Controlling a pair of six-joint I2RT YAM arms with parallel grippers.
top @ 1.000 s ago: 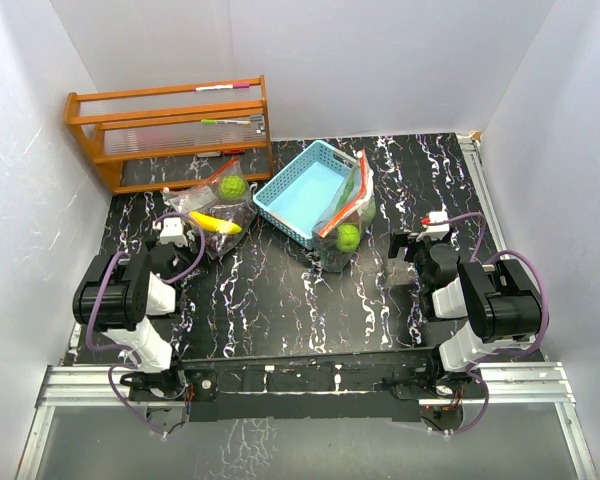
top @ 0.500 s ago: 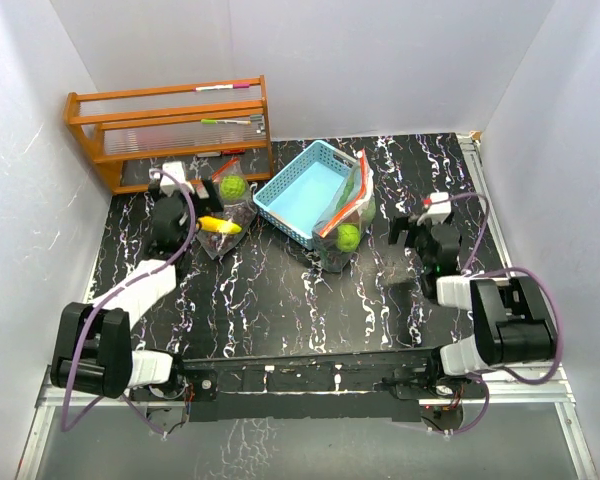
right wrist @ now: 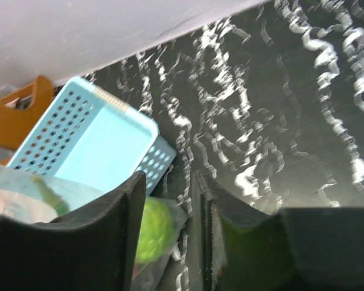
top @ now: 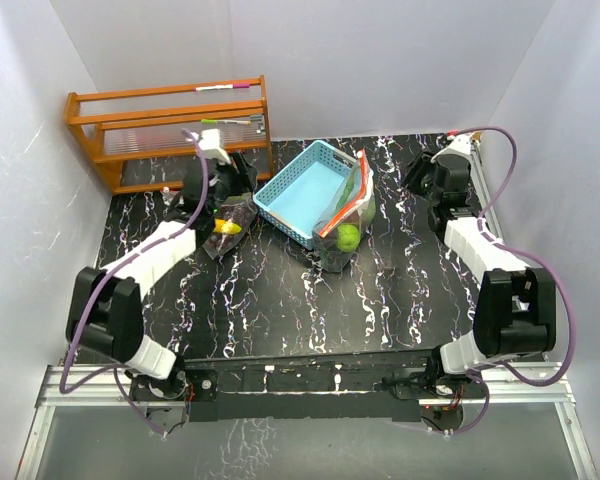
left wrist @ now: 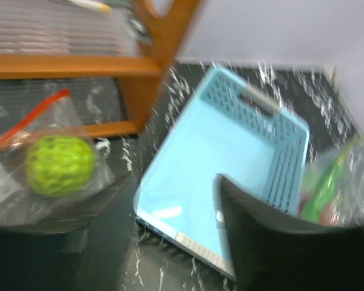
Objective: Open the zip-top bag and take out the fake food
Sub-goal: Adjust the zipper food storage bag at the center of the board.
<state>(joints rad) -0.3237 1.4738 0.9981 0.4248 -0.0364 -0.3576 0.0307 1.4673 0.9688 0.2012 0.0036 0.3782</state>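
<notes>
**Two zip-top bags on the table, food inside both; both sets of jaws parted and empty**

1. Far left: a wooden rack (top: 170, 130) stands against the back wall on the black marbled table (top: 280, 300).

2. Left arm (top: 155, 255): I have it stretched out to the gap between the rack's right post and the light-blue basket (top: 310, 190). The left jaws stand apart with nothing between them. They hang over the far end of the left bag (top: 223, 238). I cannot tell from the blurred wrist view whether they touch it.

3. Left bag: it lies flat on the table just in front of the rack. A bumpy lime-green ball (left wrist: 59, 165) sits inside it near the red zip strip (left wrist: 24, 121), and a banana (top: 226, 227) shows at its middle.

4. Centre: the basket sits at an angle, open side up.

5. Right bag (top: 352, 215): it leans against the basket's right wall, and a second lime-green ball (top: 348, 236) sits low inside it. The other pieces in it are too blurred to name.

6. Right arm (top: 470, 240): it reaches to the far right of the table, well apart from the right bag. The right jaws are released, with a narrow gap between them and nothing held, and they point toward the basket.
</notes>
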